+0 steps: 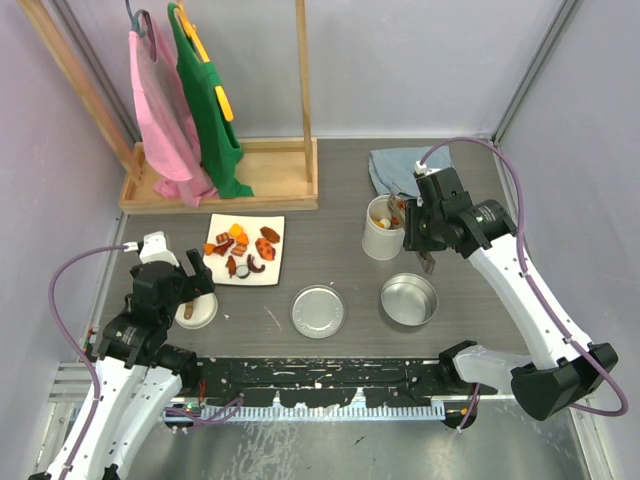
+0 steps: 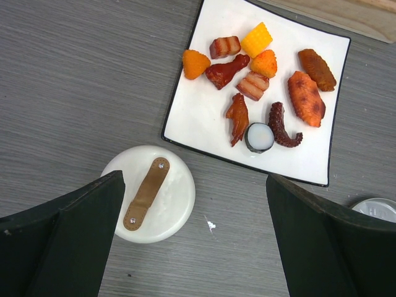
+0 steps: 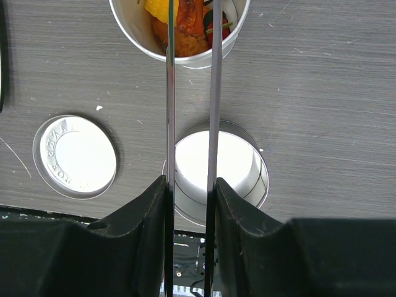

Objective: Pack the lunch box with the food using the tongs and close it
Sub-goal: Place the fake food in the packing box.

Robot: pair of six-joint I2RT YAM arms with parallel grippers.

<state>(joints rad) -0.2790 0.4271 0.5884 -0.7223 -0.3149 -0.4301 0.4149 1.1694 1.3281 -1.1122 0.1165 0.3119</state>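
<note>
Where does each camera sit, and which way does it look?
Top: above and behind, looking down on the table; left arm, right arm show.
Left wrist: looks down at the white lid and plate; open left gripper frames the bottom.
Right wrist: looks down along the tongs toward the tub; right gripper clamps them.
Wrist views share the steel lid.

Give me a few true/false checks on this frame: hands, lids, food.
1. The right hand grips the tongs. True.
2. The left hand is shut on the white lid. False: it is open above the lid, which lies on the table.
3. The white tub has food inside. True.
4. The steel tin holds food. False: the tin is empty.
5. Food lies on the square plate. True.
</note>
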